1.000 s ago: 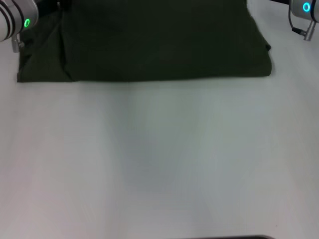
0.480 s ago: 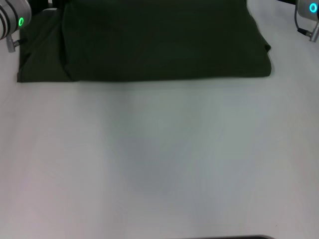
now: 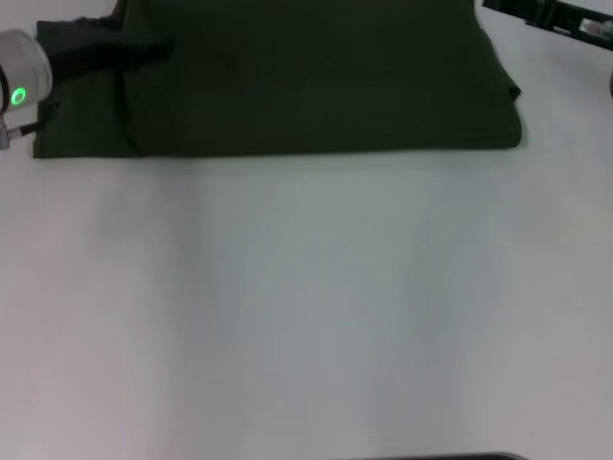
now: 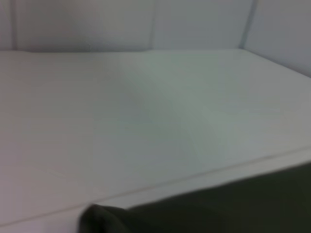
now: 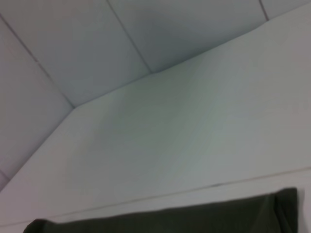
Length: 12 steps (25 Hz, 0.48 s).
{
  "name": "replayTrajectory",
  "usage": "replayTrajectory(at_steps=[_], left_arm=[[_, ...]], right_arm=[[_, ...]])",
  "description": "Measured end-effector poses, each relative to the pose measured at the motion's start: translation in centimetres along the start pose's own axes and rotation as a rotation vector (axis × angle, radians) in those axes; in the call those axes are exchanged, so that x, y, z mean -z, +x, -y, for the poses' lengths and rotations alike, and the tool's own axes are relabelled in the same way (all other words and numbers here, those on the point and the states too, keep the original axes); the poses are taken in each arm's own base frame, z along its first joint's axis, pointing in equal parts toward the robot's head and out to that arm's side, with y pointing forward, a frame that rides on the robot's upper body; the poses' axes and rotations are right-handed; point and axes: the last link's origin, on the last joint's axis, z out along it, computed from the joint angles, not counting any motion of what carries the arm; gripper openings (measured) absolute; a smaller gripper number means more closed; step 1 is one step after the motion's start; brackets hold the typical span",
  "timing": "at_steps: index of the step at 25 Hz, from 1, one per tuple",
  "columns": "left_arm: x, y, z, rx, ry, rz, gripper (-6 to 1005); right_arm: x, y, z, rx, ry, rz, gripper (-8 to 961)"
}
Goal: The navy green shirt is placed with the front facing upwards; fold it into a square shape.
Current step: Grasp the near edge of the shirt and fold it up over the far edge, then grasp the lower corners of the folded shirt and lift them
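The navy green shirt lies at the far side of the white surface, and its far part is cut off by the top of the head view. The near edge is straight and looks like a fold. On the right there is a thick doubled corner, and on the left a narrower flap lies beside the main panel. No lettering is visible, so I judge that at least one fold is already done and the cloth is now a wide rectangle. It is wider than it is deep as far as I can see, so probably the sides must be folded in before it becomes a square.

The left hand is at the far left, over the left flap of the shirt. It shows only as a dark shape against the dark cloth, so I cannot tell if it is wide, narrow or holding the fabric. The right hand is at the far right corner, just beside the shirt edge and mostly cut off. Whether it is open or closed I cannot tell either.

The wrist views show only a strip of the shirt's edge, the bare surface and pale walls behind; no fingers appear there. The collar and the sleeves are hidden.
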Motion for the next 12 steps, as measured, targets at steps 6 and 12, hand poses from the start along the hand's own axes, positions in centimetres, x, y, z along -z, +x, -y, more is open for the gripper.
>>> replayTrajectory(at_steps=[6, 12], left_arm=[[0.9, -1.0, -0.8, 0.009, -0.076, 0.013, 884], [1.5, -1.0, -0.8, -0.001, -0.104, 0.006, 882]], right_arm=[[3.0, 0.7, 1.5, -0.081, -0.036, -0.049, 707], [4.8, 0.6, 2.4, -0.137, -0.050, -0.121, 704]])
